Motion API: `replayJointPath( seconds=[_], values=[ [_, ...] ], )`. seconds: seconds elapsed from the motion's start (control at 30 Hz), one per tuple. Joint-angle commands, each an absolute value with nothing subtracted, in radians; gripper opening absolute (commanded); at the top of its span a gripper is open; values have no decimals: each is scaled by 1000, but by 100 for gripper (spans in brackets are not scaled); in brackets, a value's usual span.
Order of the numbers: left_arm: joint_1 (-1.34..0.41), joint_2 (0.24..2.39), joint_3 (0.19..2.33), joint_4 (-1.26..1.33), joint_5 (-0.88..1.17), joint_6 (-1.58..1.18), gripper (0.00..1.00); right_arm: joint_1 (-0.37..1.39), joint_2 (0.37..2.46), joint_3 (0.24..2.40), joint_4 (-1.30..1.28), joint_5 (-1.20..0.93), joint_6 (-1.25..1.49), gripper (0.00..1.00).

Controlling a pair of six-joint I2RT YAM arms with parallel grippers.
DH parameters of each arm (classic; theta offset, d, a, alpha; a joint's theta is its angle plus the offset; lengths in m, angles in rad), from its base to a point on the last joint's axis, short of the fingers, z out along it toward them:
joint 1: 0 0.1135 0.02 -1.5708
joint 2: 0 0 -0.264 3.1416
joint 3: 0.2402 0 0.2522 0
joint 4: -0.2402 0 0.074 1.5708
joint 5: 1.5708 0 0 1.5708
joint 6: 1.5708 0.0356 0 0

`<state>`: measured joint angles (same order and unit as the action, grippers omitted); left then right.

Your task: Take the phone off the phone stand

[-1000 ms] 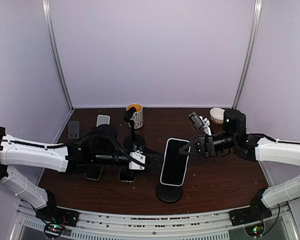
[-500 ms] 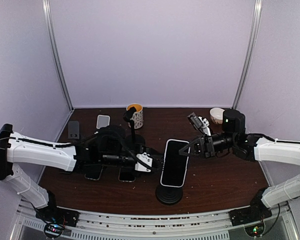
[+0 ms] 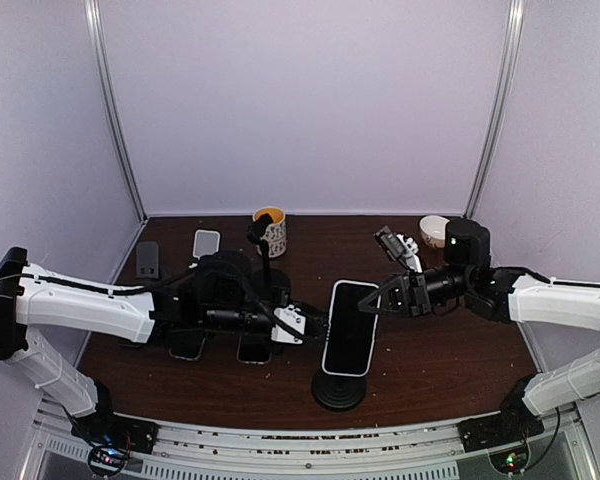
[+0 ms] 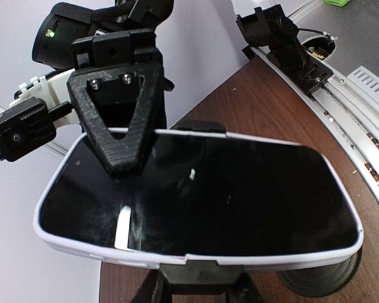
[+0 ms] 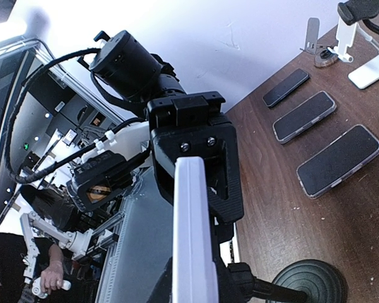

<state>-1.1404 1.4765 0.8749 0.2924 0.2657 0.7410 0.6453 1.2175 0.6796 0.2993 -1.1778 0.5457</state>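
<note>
The phone (image 3: 350, 327), black screen in a white case, sits tilted in the black phone stand, whose round base (image 3: 338, 389) rests on the brown table. My right gripper (image 3: 380, 297) is shut on the phone's upper end. In the right wrist view the white phone edge (image 5: 192, 240) runs between its fingers (image 5: 208, 158). My left gripper (image 3: 305, 322) is at the phone's left side. In the left wrist view the phone (image 4: 202, 196) fills the frame, and my fingers close around the stand's clamp (image 4: 202, 274) at its lower edge.
A mug (image 3: 271, 231) and a second black stand (image 3: 260, 250) stand at the back. Flat phones lie at the left (image 3: 207, 241), (image 3: 147, 258), (image 3: 252, 348). A white bowl (image 3: 435, 230) sits at the back right. Metal rails run along the near edge.
My left gripper has moved right, up to the phone's left side and the stand's clamp. The right gripper has stayed on the phone's top end.
</note>
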Motion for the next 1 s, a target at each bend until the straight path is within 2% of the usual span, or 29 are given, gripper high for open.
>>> replayJointPath(
  seconds=[0.0, 0.1, 0.27, 0.43, 0.57, 0.73, 0.97],
  values=[
    [-1157, 1478, 885, 426, 278, 744, 0, 658, 1213, 701, 373, -1147, 578, 24],
    [-1157, 1484, 885, 427, 272, 751, 0, 666, 1218, 709, 400, -1131, 602, 39],
    [-1157, 1496, 889, 438, 262, 746, 0, 703, 1251, 725, 433, -1119, 628, 41],
    [-1157, 1492, 881, 451, 246, 739, 0, 722, 1281, 725, 448, -1115, 640, 36],
    [-1157, 1485, 870, 453, 237, 742, 0, 726, 1295, 715, 449, -1113, 638, 26],
    [-1156, 1472, 851, 456, 231, 751, 0, 726, 1305, 705, 438, -1141, 621, 0],
    [-1151, 1441, 802, 480, 228, 740, 0, 726, 1304, 753, 208, -1176, 457, 0]
  ],
)
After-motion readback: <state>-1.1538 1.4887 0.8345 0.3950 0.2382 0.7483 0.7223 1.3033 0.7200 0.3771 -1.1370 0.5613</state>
